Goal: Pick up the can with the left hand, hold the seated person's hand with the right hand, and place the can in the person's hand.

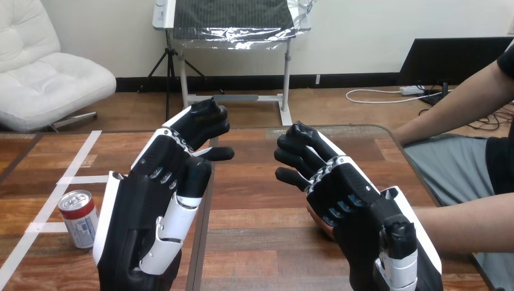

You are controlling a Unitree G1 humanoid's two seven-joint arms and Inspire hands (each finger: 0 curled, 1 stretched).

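While the brown wooden plank table [260,200] spreads out under me, both of my black-and-white hands are raised above it, palms turned inward and apart from each other. My left hand [160,182] is over the table's left half. Its fingers [206,118] are loosely bent and relaxed, the thumb points forward, and they hold nothing. My right hand [345,194] is over the right half. The person's bare forearm [467,225] comes in from the right edge on the near side and runs in beneath my right hand. A small part of the person's hand [318,221] shows just under my palm, at its left. My right hand does not grip it and is only held over it. The red-and-white metal can [79,218] with a silver top stands upright at the near left of the table. It is just left of my left hand, out of its grasp, and beside strips of white tape [60,179].
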